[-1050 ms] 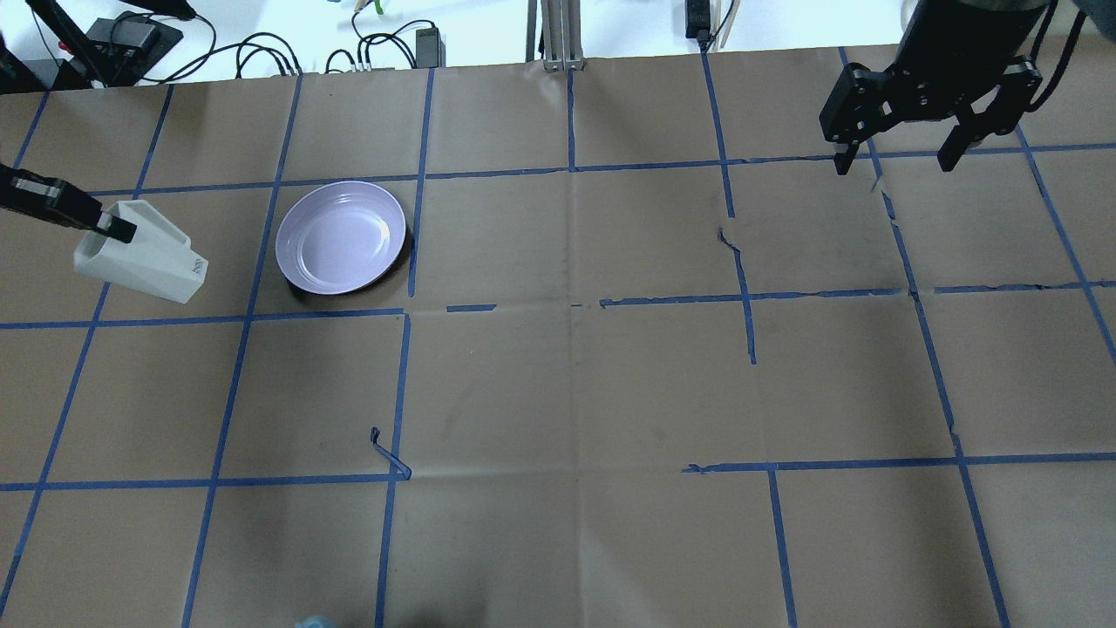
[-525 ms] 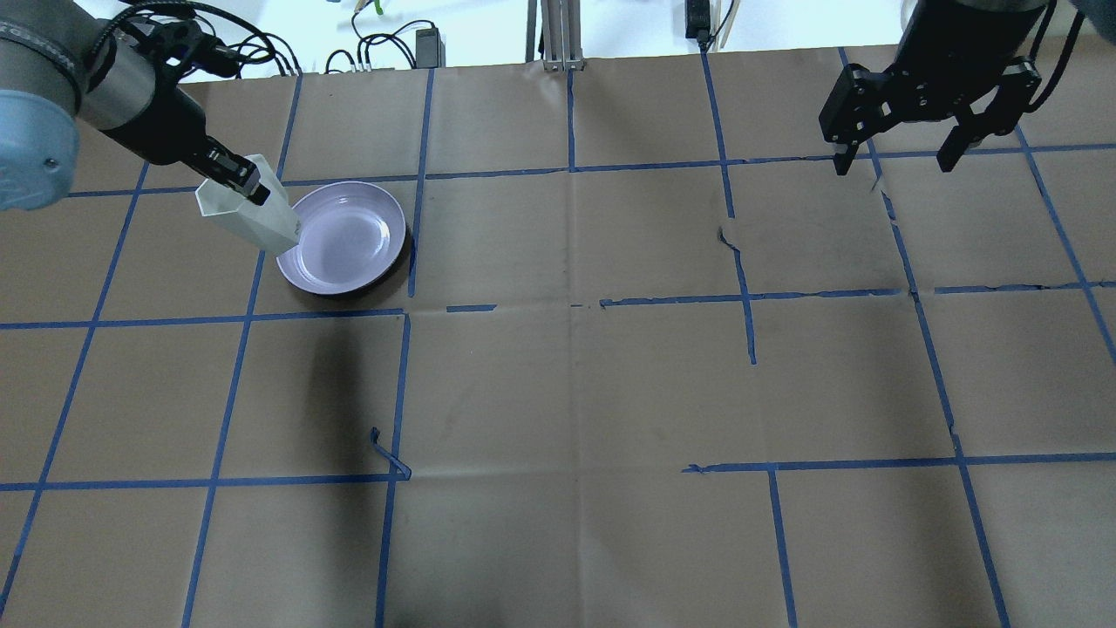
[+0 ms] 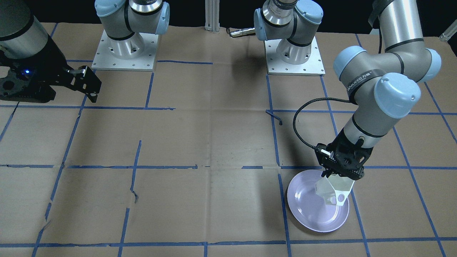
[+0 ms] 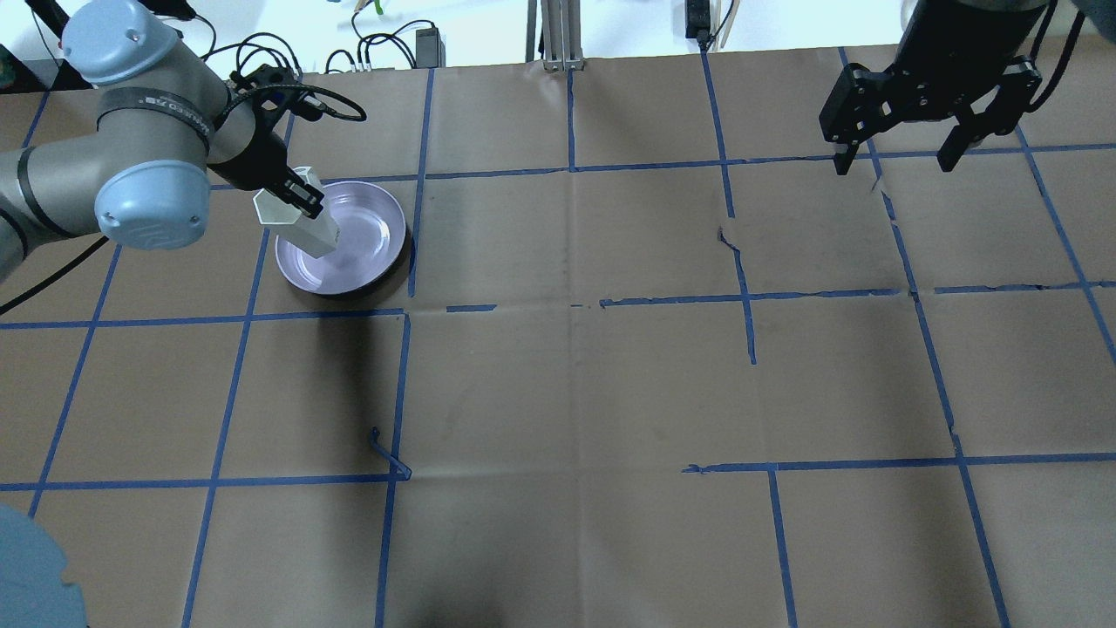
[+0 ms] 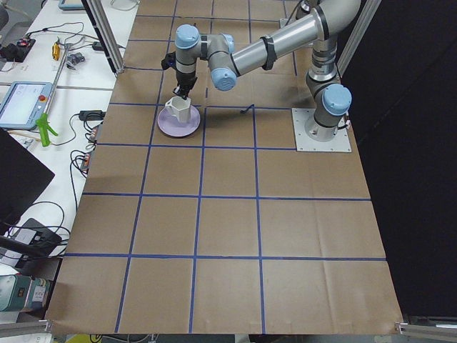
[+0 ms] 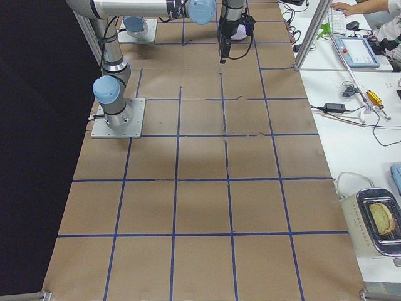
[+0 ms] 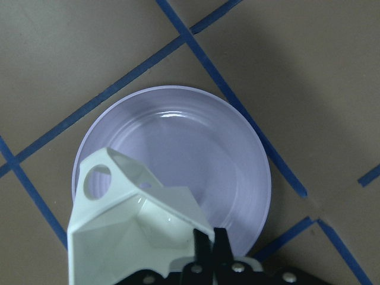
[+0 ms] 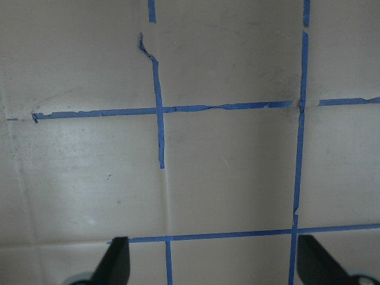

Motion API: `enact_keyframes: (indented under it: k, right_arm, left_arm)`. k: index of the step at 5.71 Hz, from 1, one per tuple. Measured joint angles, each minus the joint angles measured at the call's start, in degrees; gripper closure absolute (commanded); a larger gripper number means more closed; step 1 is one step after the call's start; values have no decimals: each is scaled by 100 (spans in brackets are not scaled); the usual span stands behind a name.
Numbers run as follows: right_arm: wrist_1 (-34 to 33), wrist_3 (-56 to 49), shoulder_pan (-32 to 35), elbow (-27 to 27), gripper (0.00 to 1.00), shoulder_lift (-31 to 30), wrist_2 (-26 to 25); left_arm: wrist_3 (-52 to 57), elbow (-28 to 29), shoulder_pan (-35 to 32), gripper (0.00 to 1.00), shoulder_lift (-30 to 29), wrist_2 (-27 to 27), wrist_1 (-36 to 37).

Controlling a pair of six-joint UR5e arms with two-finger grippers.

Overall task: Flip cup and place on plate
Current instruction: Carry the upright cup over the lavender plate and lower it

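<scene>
The cup (image 4: 314, 234) over the plate's (image 4: 370, 249) left edge

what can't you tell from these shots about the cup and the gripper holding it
- Whether the cup touches the plate: front-facing view, the cup's own body covers its base.
- How the left gripper pinches it: left wrist view, bottom edge cuts the gripper; overhead, too small.
- Cup and plate: exterior right view, mostly hidden behind the right gripper.

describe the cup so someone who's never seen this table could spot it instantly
On the brown paper table gridded with blue tape, find the only dish, a lavender plate. Over it the left gripper pinches the cup: small, white, faceted, with a hexagonal rim and an angular loop handle.
</scene>
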Motion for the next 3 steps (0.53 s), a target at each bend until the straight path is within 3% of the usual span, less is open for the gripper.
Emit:
enact_keyframes:
  k: [1,2,3]
  right_arm:
    - [0,0,0,0,0,0,0]
    - [0,0,0,0,0,0,0]
    - [0,0,0,0,0,0,0]
  left_arm:
    - [-52,-24,-110,80,-191,53,276]
    - [-83,-26,-168,2,-309,109,393]
    - [-92,-27,-185,1,-358,145,425]
